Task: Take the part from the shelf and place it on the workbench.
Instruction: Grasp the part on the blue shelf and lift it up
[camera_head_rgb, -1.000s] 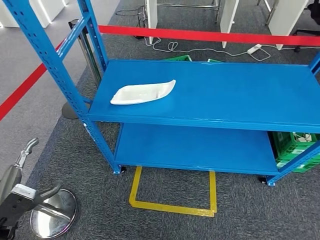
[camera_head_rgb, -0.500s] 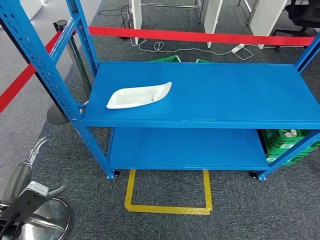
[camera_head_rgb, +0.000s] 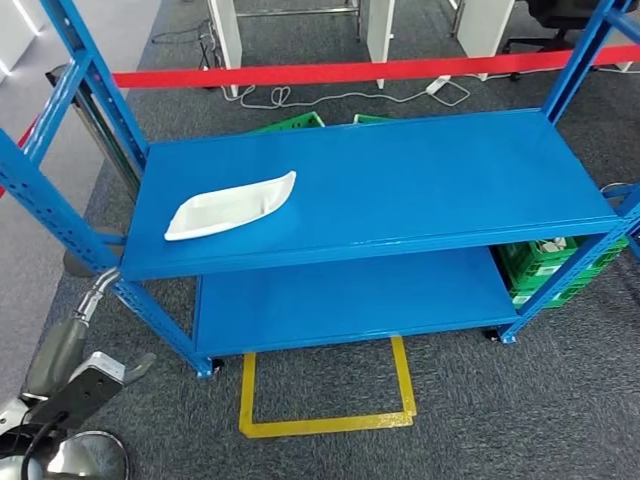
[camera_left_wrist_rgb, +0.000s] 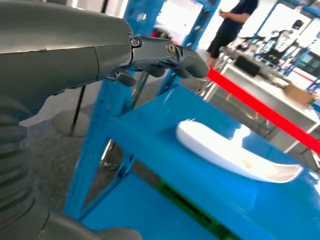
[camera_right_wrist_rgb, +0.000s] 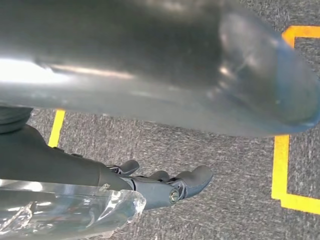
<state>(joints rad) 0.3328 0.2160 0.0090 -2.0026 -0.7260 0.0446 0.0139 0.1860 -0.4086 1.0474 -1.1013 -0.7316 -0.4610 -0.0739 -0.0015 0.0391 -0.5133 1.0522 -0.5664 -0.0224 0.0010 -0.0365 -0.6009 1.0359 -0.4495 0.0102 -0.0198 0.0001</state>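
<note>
Head view: white part (camera_head_rgb: 230, 204) on shelf (camera_head_rgb: 423, 180).

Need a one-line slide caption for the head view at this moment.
White part lies on the blue shelf's upper level; the left hand hovers low beside the frame, holding nothing.

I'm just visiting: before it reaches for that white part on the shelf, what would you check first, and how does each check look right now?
1. White part lies alone on the blue shelf's top level: ok.
2. Nothing blocks the part from the front: ok.
3. Left hand holds nothing: ok.
4. Left hand at the part: not ok; it is off to the side, short of the shelf.
5. Right hand free: cannot tell; a clear film lies by it.
6. Workbench located: cannot tell.
</note>
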